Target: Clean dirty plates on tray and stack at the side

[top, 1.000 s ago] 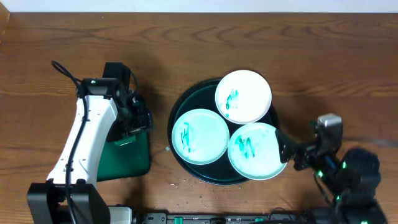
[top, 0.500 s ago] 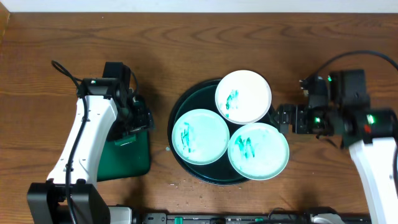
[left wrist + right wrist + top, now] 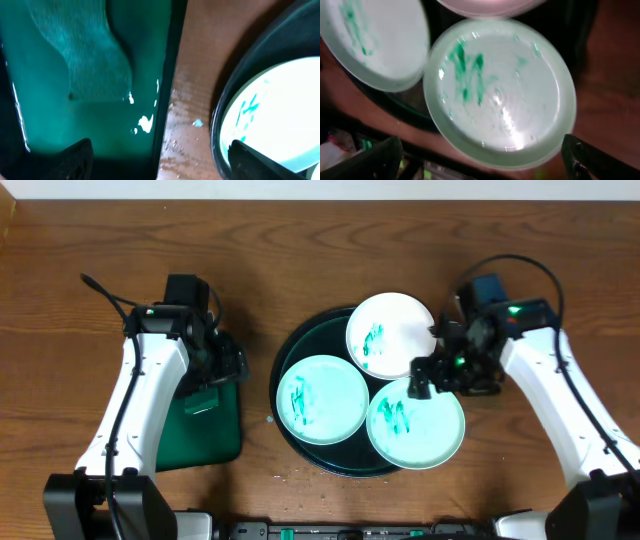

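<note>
Overhead | plates (image 3: 322,398): three, on one tray (image 3: 305,340) | left gripper (image 3: 160,157): spread | right gripper (image 3: 480,160): spread, holding nothing

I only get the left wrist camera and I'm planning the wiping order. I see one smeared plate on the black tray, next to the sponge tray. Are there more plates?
Observer: Yes, three in all on the tray: the left plate that you see, a far plate and a near-right plate.
Operator: Are the other two dirty as well?
Observer: Both carry green smears near their middles.
Operator: Where is the right arm?
Observer: The right gripper hangs above the far edge of the near-right plate, jaws open, holding nothing.
</note>
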Controlling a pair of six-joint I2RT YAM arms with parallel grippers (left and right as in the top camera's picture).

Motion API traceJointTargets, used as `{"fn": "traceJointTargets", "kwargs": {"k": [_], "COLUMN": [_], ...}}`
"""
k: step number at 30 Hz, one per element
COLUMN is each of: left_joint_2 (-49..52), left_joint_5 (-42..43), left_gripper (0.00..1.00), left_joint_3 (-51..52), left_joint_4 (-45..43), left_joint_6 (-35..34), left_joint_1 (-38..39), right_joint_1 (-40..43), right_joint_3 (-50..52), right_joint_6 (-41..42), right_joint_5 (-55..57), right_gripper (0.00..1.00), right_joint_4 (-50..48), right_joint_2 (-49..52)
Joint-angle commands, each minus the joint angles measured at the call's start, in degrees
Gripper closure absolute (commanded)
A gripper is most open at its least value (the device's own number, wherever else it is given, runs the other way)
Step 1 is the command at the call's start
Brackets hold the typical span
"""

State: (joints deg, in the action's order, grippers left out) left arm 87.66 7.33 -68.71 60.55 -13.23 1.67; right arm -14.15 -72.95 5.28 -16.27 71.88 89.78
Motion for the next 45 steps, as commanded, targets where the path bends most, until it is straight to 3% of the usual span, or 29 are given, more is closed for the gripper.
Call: {"fn": "traceJointTargets", "kwargs": {"k": [1, 6, 10, 17, 19, 23, 32, 38, 41, 45], "left_joint_2": [-0.1, -0.1, 0.2, 4.2, 6.0, 11.5, 19.2, 20.7, 20.7, 20.7], "left_joint_5": [-0.7, -10.0, -10.8, 0.5, 1.3, 2.3, 3.8, 0.3, 0.1, 0.1], "left_gripper": [0.14, 0.15, 0.28, 0.42, 0.47, 0.48, 0.68, 0.59, 0.47, 0.45], "left_joint_3": [-0.9, -0.9, -0.9, -0.9, -0.9, -0.9, -0.9, -0.9, -0.9, -0.9], "left_joint_4": [-2.4, -4.3, -4.4, -7.7, -8.5, -9.5, -11.0, -11.3, -11.5, -11.4], "left_joint_6": [0.6, -0.4, -0.5, 7.3, 8.3, 8.6, 8.9, 7.8, 7.5, 7.1], "left_joint_1": [0.2, -1.7, -7.5, -16.0, -16.2, -15.3, -14.2, -14.3, -14.3, -14.3], "right_joint_1": [-2.4, -3.7, -3.9, -4.0, -4.0, -4.0, -4.0, -4.0, -4.0, -4.0], "right_joint_3": [-1.1, -1.1, -1.1, -1.1, -1.1, -1.1, -1.1, -1.1, -1.1, -1.1], "right_joint_6": [-1.1, -1.1, -1.1, -1.1, -1.1, -1.1, -1.0, -1.0, -1.0, -1.1], "right_joint_5": [-0.1, -0.8, -0.9, -3.8, -5.0, -5.2, -5.2, -5.2, -5.2, -5.2], "right_gripper": [0.01, 0.01, 0.01, 0.01, 0.01, 0.01, 0.01, 0.01, 0.01, 0.01], "right_joint_4": [-3.4, -5.4, -5.6, -7.1, -7.2, -6.9, -6.7, -6.7, -6.7, -6.7], "right_joint_2": [-0.1, -0.1, -0.1, -0.1, -0.1, -0.1, -0.1, -0.1, -0.1, -0.1]}}
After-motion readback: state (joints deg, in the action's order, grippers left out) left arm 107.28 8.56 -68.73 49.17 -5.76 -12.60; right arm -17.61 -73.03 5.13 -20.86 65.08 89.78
